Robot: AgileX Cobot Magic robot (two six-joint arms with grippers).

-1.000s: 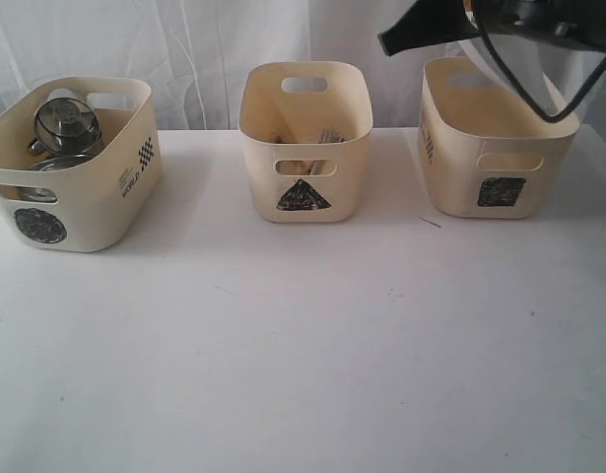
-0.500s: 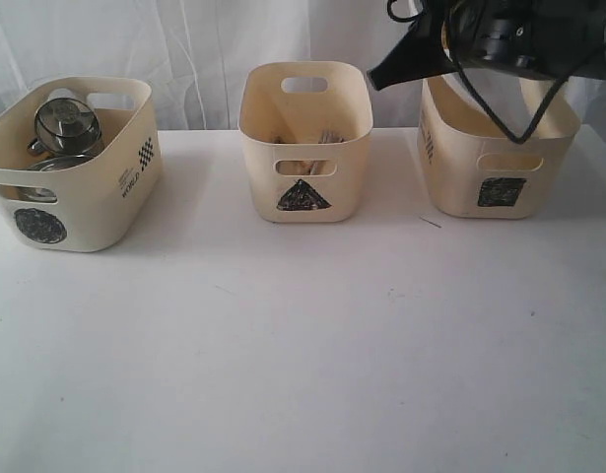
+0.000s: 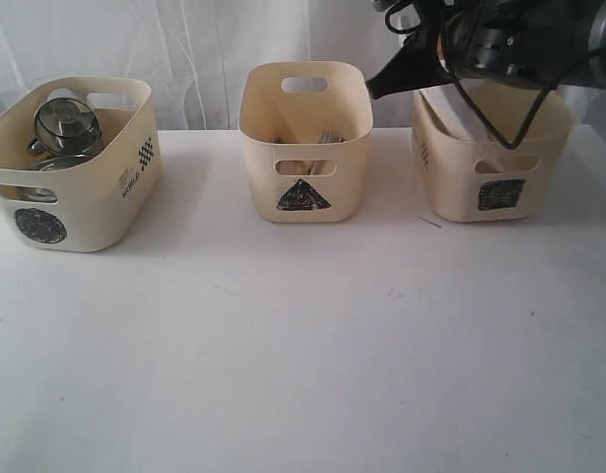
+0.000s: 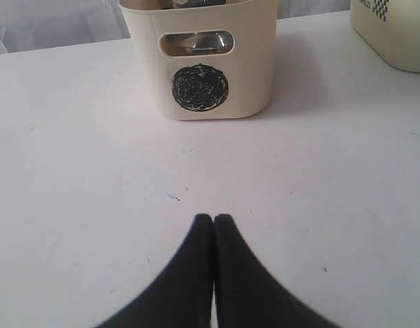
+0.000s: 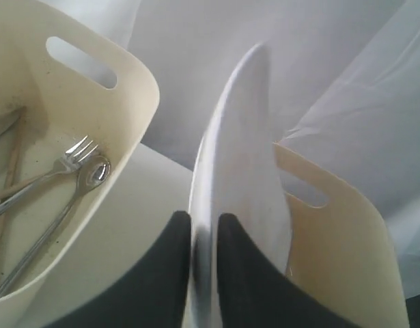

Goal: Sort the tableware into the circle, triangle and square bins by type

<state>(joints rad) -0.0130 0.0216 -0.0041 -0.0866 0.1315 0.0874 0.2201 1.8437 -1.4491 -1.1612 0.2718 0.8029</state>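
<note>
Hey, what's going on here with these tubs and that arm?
A two-armed robot is sorting tableware into labelled bins. Its right gripper is letting go of a white plate on edge at the square bin. The circle bin holds a steel mug, and the triangle bin holds a fork. The left gripper hangs shut over the table.

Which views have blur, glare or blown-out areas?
Exterior view: soft, even light; the white table is nearly washed out; the right arm is dark with little detail. Left wrist view: the left fingers are near the lens, black and soft-edged; there is a glint in the circle bin slot. Right wrist view: the plate blurs near the right fingers; the fork glints.
</note>
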